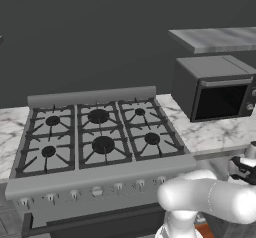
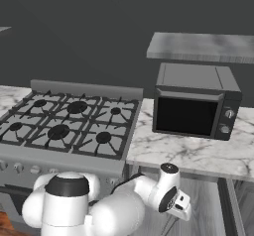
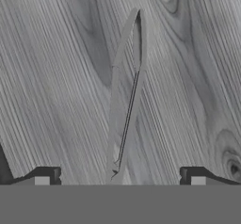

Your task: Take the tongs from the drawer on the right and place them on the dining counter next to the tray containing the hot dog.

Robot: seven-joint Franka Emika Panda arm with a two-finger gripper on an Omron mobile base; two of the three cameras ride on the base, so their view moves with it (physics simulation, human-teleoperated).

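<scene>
Pincer (image 3: 120, 180): jaws wide, empty, poised above the tongs | Tongs (image 3: 126, 100): flat on grey wood-grain drawer floor (image 3: 56, 77), centred between the fingertips | Risk: thin arms may slip or pivot if gripped off-centre.

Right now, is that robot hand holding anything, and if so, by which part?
Nothing is held. The gripper is open, its fingertips spread wide apart, with the tongs lying untouched on the grey wood between them.

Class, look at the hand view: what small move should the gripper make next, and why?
Probably straight down onto the tongs. They lie on the grey wood drawer floor between the gripper fingertips, which stand wide apart either side, so lowering before closing seems right.
</scene>
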